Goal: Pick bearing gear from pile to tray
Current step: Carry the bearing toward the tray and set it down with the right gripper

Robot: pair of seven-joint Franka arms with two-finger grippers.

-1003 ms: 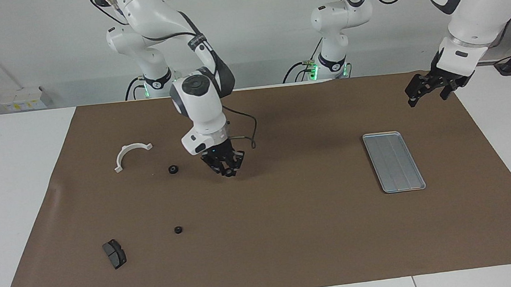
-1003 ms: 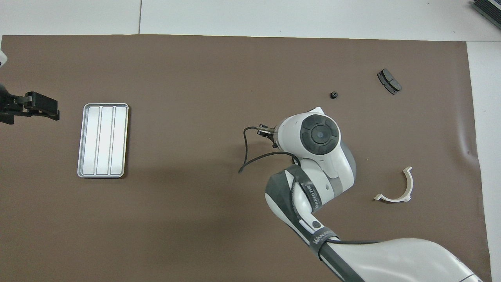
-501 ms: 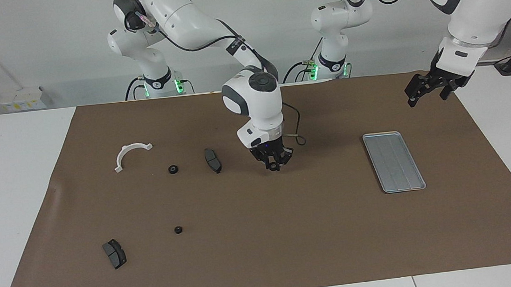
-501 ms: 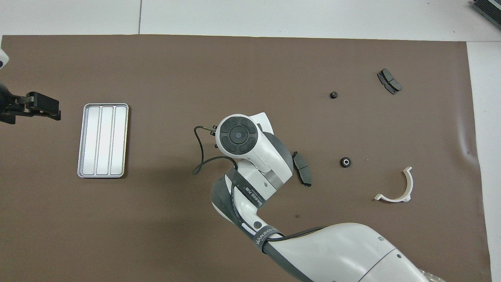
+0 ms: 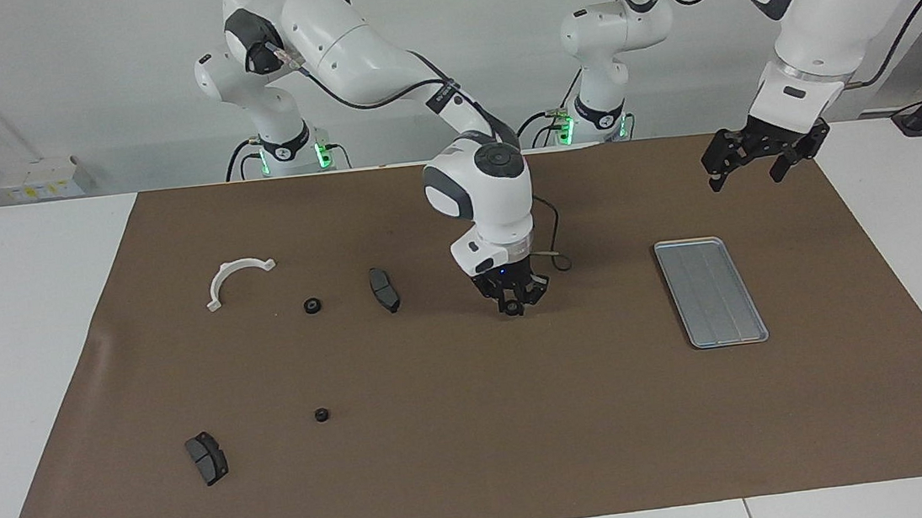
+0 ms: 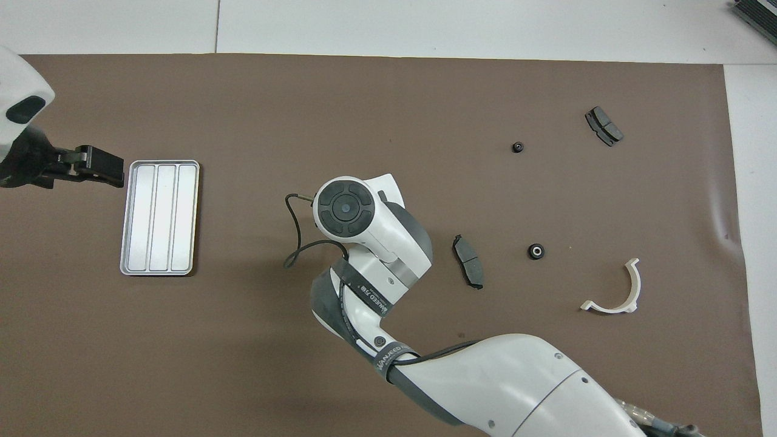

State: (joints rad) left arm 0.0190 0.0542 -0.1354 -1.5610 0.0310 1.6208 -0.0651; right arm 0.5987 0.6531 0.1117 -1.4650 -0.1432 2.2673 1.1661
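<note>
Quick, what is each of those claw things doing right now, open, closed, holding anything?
Right gripper: over the brown mat between pile and tray, jaws shut on a small black round piece.
Left gripper: waiting in the air near the tray, jaws open, holding nothing.

Silver-grey ribbed tray point(image 5: 711, 291), white half-ring bracket point(image 5: 233, 279), dark grey pads point(image 5: 384, 289), brown mat point(image 5: 477, 427)

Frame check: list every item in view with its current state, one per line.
Silver-grey ribbed metal tray: flat on the mat, nothing in it.
Right pincer: above the mat's middle, shut on a small black round part.
Left pincer: open, raised by the tray.
White half-ring bracket: flat.
Two small black round pieces: untouched.
Two dark grey curved pads: untouched.
</note>
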